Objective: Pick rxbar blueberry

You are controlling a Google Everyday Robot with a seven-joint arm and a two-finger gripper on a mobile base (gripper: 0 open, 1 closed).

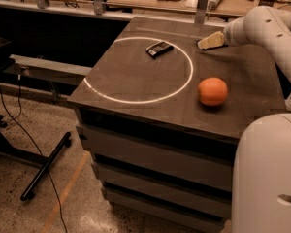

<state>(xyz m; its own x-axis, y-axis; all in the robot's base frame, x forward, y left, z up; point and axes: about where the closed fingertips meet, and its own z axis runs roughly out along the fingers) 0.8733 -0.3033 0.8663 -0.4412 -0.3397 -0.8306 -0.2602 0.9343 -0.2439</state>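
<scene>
The rxbar blueberry [160, 48] is a thin flat bar in a dark wrapper with pale print. It lies at the far side of the table, just inside the white circle [136, 100] marked on the tabletop. My gripper [211, 41] is at the end of the white arm [262, 25], low over the back right of the table. It is about a hand's width to the right of the bar, outside the circle, and it holds nothing that I can see.
An orange [213, 91] sits on the right part of the dark table [136, 76], outside the circle. The robot's white body [266, 174] fills the lower right foreground. A wooden bench with posts [202, 4] and clutter runs behind the table. Cables and a black stand leg [46, 166] lie on the floor to the left.
</scene>
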